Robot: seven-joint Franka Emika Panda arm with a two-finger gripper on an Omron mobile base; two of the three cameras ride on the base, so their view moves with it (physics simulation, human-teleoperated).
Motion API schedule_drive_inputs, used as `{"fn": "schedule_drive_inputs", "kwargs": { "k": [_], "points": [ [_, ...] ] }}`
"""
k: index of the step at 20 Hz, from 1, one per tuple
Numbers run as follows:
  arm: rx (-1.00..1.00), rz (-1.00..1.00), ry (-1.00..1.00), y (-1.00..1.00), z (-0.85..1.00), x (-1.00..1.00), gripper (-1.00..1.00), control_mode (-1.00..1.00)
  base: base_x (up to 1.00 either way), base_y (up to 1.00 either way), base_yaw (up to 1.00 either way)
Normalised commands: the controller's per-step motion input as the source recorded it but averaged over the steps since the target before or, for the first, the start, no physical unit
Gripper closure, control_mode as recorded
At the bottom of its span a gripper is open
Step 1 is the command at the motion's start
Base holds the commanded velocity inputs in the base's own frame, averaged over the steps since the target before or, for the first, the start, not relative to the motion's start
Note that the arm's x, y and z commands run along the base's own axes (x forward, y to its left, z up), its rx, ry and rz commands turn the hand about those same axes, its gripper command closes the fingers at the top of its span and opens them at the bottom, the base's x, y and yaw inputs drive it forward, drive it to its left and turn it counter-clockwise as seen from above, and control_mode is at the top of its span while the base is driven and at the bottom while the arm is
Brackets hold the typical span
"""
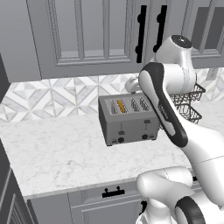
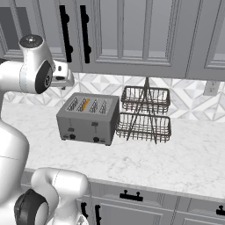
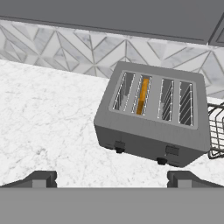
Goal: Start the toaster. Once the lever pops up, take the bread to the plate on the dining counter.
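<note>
**Arm hanging above the toaster, lever already pressed**

Going left to right along the worktop [image 1: 57, 153]: bare marble is stretching out at the left, then the toaster [image 1: 127, 118] is sitting near the tiled wall, and just beside it on the right a two-tier wire rack [image 2: 145, 114] is standing.

The bread [image 3: 142, 95] is sitting in the second slot from the left, its orange-brown crust showing edge-up between the wires. The other three slots are looking empty. On the toaster's front, the left lever [image 3: 119, 145] is sitting low, just above its knob, with the matching right lever further along; the left one is already pressed down.

The gripper [image 3: 112, 178] is hovering above and in front of the toaster, well apart from it, with its fingers spread as wide as they go and gripping nothing.

To my eye the toaster is already started, and the step in hand is waiting for the lever to pop up. The next move is calling for the hand to hold still until the lever pops up, then take the bread.
</note>
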Motion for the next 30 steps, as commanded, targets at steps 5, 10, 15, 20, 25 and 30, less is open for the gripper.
{"fn": "schedule_drive_inputs", "kwargs": {
  "k": [5,10,15,20,25,30],
  "points": [
    [0.0,0.0,0.0,0.0,0.0,0.0,-1.0,-1.0,0.0,0.0,0.0],
    [0.0,0.0,0.0,0.0,0.0,0.0,-1.0,-1.0,0.0,0.0,0.0],
    [0.0,0.0,0.0,0.0,0.0,0.0,-1.0,-1.0,0.0,0.0,0.0],
    [0.0,0.0,0.0,0.0,0.0,0.0,-1.0,-1.0,0.0,0.0,0.0],
    [0.0,0.0,0.0,0.0,0.0,0.0,-1.0,-1.0,0.0,0.0,0.0],
    [0.0,0.0,0.0,0.0,0.0,0.0,-1.0,-1.0,0.0,0.0,0.0]
  ]
}}
